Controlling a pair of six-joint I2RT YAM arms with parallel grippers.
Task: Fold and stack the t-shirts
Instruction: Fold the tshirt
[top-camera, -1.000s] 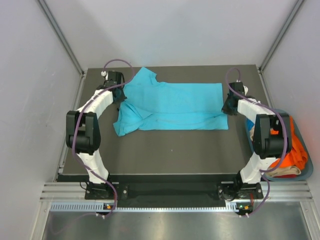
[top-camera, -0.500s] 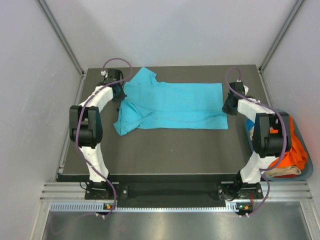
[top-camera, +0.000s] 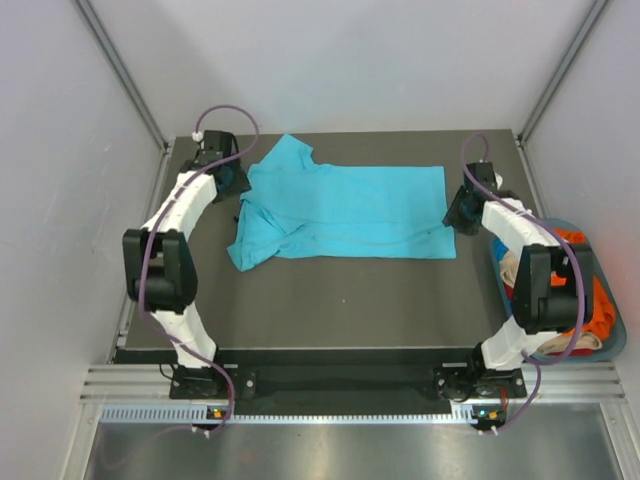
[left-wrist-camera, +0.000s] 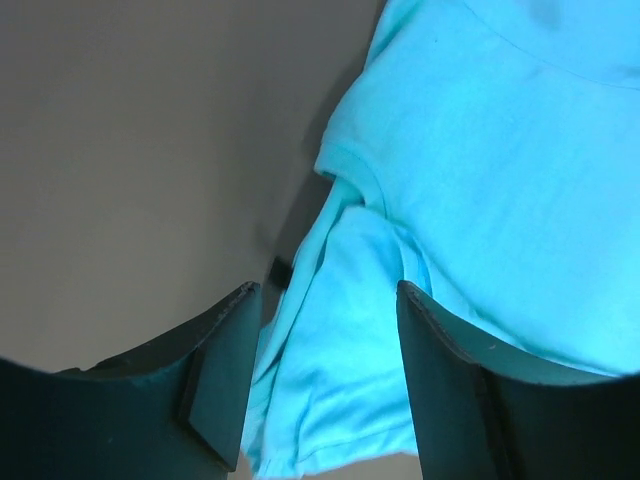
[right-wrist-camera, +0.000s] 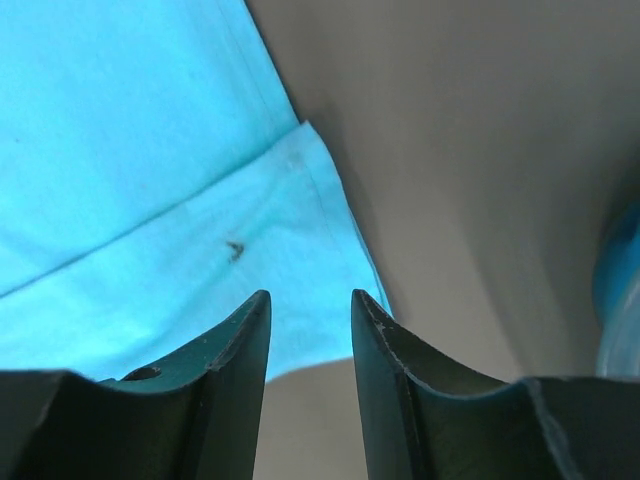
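The dark desk (top-camera: 340, 300) fills most of the top view, and on its far half lies the turquoise t-shirt (top-camera: 350, 210). It is spread flat and lengthwise, with the collar end to the left and the straight hem to the right. One sleeve points to the far left and the other sags toward the near left, a little rumpled. At the right end a second layer of cloth shows under the top one, so the shirt seems to lie at least doubled there. I cannot tell how many folds have been made.

Off the desk's right edge sits the blue-grey basket (top-camera: 612, 340), holding an orange shirt (top-camera: 598, 300) and a beige one (top-camera: 560, 345) in a loose heap.

The left hand (top-camera: 236, 183) hangs at the shirt's far left, by the shoulder. In its wrist view its fingers (left-wrist-camera: 225, 370) stand well apart with nothing between them, and the sleeve lies on the desk below. The right hand (top-camera: 458, 215) is at the hem's right edge. Its fingers (right-wrist-camera: 390, 380) are parted by a narrower gap and grasp nothing either, and the hem corner lies flat beneath them.

By my reading the task is at an early stage. This shirt is laid out but not yet folded down to a compact packet, no stack stands on the desk, and the basket's shirts are untouched.
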